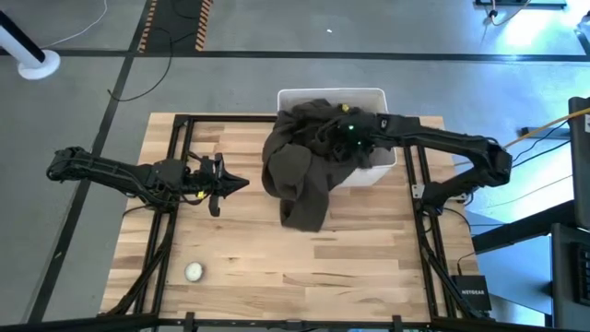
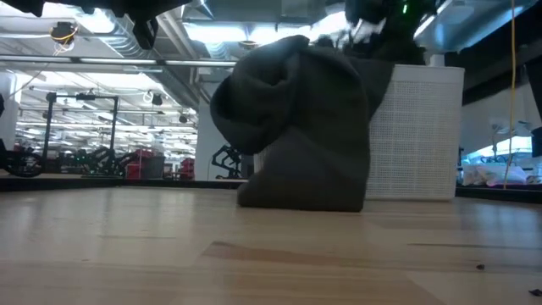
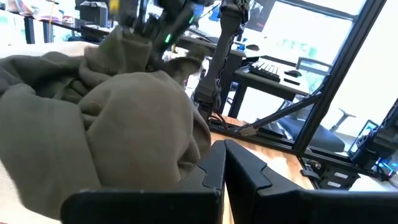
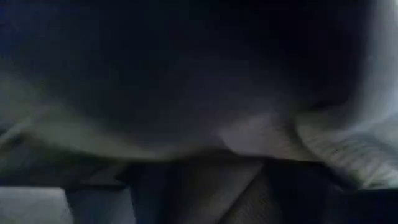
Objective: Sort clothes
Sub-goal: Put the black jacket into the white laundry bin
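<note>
A dark olive-brown garment point(image 1: 300, 171) is draped over the near-left rim of a white bin point(image 1: 373, 97), and its lower end point(image 2: 301, 195) rests on the table. My right gripper point(image 1: 348, 129) is above the bin, part open at the garment's upper part. My left gripper point(image 1: 241, 183) is shut and empty, level over the table left of the garment, with a small gap between them. In the left wrist view, its fingers point(image 3: 224, 171) point at the garment point(image 3: 112, 130). The other garments are out of view. My right gripper is part open at a bunched part at the olive-brown garment's top point(image 3: 124, 40), coming from the table's right side above the bin. Cloth fills the space between its fingers point(image 4: 214, 180); how many layers cannot be told. The garment hangs below, over the bin's rim and down to the table.
A small white ball point(image 1: 194, 271) lies near the table's front left. The white bin point(image 2: 419, 135) stands at the far middle of the table. Black frame rails point(image 1: 171, 166) run along both sides of the table.
</note>
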You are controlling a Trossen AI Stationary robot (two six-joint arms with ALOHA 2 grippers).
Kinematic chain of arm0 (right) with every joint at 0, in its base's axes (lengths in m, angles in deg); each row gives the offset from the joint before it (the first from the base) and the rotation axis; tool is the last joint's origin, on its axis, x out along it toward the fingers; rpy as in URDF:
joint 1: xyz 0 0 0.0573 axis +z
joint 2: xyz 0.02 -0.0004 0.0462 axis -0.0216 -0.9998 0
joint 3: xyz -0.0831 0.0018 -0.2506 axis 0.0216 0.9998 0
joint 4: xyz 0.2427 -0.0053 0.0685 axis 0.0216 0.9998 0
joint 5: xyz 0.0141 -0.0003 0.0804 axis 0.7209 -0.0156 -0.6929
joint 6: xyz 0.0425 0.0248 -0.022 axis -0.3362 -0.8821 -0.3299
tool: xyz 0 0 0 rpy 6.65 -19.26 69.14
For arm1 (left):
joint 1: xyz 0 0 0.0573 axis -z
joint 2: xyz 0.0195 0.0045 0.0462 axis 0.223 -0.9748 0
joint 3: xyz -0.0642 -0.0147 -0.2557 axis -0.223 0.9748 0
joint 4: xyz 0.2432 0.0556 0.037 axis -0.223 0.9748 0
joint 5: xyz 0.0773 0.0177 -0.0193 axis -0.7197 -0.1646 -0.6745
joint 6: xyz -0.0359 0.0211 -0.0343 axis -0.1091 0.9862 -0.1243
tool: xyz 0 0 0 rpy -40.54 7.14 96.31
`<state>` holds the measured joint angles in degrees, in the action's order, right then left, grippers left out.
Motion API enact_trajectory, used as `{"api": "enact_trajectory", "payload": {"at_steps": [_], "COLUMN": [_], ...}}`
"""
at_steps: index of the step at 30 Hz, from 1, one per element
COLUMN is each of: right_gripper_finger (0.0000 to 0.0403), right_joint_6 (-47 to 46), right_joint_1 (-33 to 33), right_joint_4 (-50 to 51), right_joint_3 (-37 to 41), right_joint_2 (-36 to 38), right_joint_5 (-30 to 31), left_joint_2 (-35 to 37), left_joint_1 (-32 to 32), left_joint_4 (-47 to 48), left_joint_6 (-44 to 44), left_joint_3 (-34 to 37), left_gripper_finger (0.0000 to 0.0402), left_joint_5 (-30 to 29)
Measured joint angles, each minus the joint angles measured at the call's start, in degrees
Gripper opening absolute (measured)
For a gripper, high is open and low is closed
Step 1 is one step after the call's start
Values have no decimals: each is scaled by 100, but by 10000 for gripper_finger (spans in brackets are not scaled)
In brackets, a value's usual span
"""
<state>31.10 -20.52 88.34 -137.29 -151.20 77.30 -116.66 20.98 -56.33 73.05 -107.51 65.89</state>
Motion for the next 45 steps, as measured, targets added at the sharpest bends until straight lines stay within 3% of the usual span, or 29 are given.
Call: {"api": "enact_trajectory", "payload": {"at_steps": [9,16,20,24,28,33,40,45], "right_gripper_finger": [259,259,259,259,259,259,259,259], "right_joint_6": [80,-54,-531,-1096,-2314,-3231,-2832,-2613], "right_joint_1": [620,1889,3098,4252,5015,5395,5593,5589], "right_joint_4": [469,633,836,641,535,377,-1349,-1458], "right_joint_3": [-1619,-1762,-1283,-351,647,1701,2624,2671], "right_joint_2": [882,1283,1270,1198,1066,784,87,-558], "right_joint_5": [888,749,1132,1983,2706,2627,2722,3360], "left_joint_2": [2,0,1,2,0,0,1,0], "left_joint_1": [0,0,0,0,0,0,0,0], "left_joint_4": [20,17,16,15,13,13,13,14], "left_joint_6": [14,-19,-30,-32,-70,-144,-18,-13], "left_joint_3": [-2,-2,-2,-2,-2,-2,-2,-2], "left_gripper_finger": [0,0,0,0,0,0,0,0], "left_joint_5": [-7,-11,-11,-13,-15,-17,-66,-83]}}
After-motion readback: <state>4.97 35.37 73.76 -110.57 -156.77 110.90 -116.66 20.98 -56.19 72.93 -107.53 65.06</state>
